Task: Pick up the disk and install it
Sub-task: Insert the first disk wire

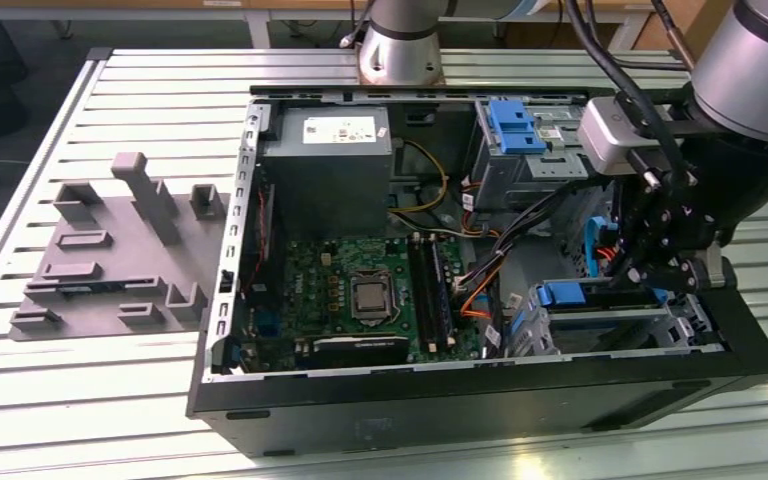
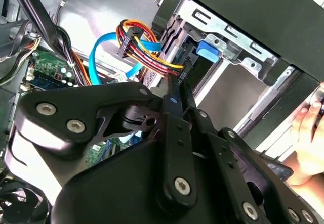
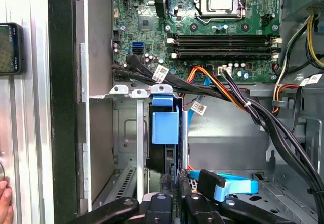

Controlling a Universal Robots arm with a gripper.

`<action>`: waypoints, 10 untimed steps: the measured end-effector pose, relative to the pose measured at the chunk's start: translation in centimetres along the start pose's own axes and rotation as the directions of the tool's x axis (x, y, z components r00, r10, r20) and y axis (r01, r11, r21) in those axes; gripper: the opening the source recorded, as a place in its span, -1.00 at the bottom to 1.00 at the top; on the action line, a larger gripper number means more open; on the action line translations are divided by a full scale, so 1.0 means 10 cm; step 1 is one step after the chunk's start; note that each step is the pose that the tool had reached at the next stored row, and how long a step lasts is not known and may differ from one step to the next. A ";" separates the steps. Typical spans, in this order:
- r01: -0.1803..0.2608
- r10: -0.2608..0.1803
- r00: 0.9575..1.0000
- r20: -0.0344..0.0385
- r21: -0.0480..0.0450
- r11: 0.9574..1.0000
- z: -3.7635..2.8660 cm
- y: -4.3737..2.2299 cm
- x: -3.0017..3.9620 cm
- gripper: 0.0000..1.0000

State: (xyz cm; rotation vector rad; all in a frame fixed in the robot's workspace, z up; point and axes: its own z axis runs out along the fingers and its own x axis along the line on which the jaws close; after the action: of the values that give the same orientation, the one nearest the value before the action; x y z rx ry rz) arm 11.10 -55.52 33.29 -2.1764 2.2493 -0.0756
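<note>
Exterior view: end effector (image 1: 660, 278) beside disk (image 1: 584, 296)

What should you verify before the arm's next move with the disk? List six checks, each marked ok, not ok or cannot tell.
1. Case open: ok.
2. Disk on edge inside cage: ok.
3. Disk fully seated: cannot tell.
4. Gripper hold on disk: cannot tell.
5. Blue cable clear of gripper: not ok, it lies right beside it.
6. Hand away from case: not ok, it is close beside the case.
</note>
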 end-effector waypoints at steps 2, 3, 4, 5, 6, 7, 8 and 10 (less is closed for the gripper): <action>0.000 0.000 1.000 0.001 0.000 1.000 0.005 0.000 -0.001 -0.68; 0.000 0.000 1.000 0.001 0.000 1.000 0.006 0.000 -0.003 -0.68; 0.000 0.000 1.000 0.001 0.000 1.000 0.004 0.000 -0.003 -0.68; 0.000 0.000 1.000 0.001 0.000 1.000 0.003 0.000 -0.003 -0.68; 0.000 0.000 1.000 0.001 0.000 1.000 0.003 0.000 -0.003 -0.68; 0.000 0.000 1.000 0.001 0.000 1.000 0.005 0.000 -0.003 -0.68; 0.000 0.000 1.000 0.001 0.000 1.000 0.009 0.000 -0.004 -0.68; 0.000 0.000 1.000 0.001 0.000 1.000 0.022 0.001 -0.004 -0.68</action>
State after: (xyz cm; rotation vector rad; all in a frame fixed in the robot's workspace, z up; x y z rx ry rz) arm 11.10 -55.49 33.08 -2.1759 2.2488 -0.0745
